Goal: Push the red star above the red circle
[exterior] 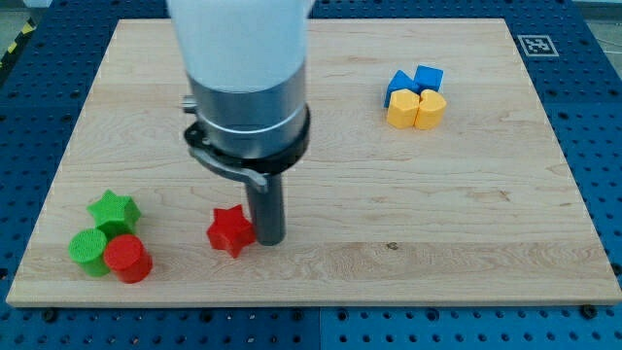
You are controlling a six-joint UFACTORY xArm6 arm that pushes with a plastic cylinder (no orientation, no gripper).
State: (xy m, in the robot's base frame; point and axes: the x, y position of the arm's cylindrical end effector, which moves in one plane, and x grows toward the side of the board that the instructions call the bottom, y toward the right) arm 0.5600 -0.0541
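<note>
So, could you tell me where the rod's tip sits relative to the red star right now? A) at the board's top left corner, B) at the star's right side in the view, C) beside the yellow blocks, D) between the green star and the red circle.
B: my tip stands right at the view's right edge of the red star, far from the red circle at the view's lower left.

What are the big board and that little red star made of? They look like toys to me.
The board looks like pale wood with a smooth matt finish: grain lines and a small knot show. The red star seems plastic, matt and evenly coloured, possibly printed; I cannot tell for sure. My tip sits right beside it.
</note>
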